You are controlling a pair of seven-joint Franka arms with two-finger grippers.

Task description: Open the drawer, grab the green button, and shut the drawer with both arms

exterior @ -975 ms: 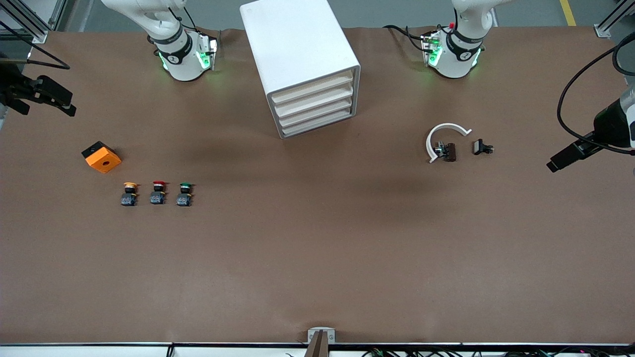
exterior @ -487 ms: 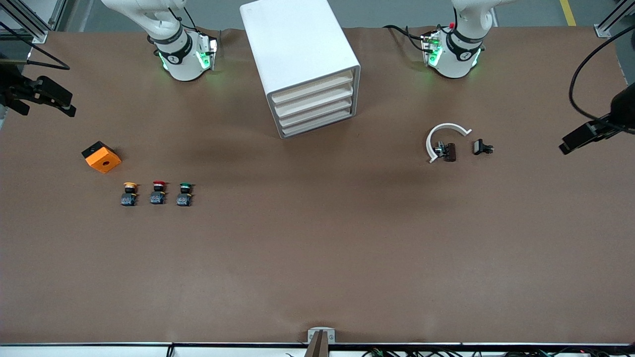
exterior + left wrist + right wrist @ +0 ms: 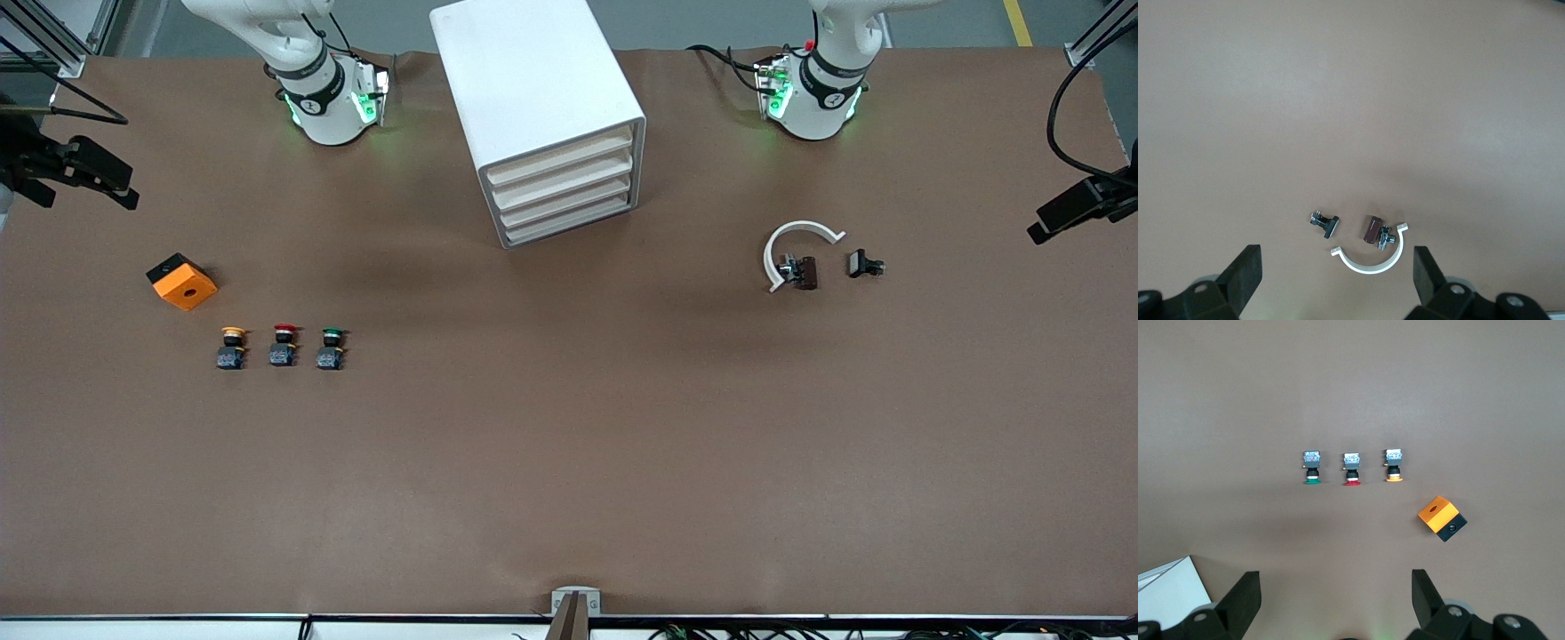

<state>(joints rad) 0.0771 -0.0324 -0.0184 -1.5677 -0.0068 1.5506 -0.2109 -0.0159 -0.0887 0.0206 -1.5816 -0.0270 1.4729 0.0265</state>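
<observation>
Hovering high, I see my left gripper point(image 3: 1337, 277) spread wide over the white ring point(image 3: 1371, 257), my right gripper point(image 3: 1336, 599) likewise released, the green button point(image 3: 331, 348) sitting untouched.

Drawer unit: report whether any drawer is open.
All shut. The four drawer fronts of the white drawer unit sit flush in its frame, none pulled out; both end effectors are well away from it.

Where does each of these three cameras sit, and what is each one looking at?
Front view: high across the table, facing both arm bases, the drawer cabinet between them.
Left wrist view: on the left arm, looking down at a white ring piece; the open left gripper shows.
Right wrist view: on the right arm, looking down at the green button; the open right gripper shows.
Shared: front and right wrist views both show the orange box.
</observation>
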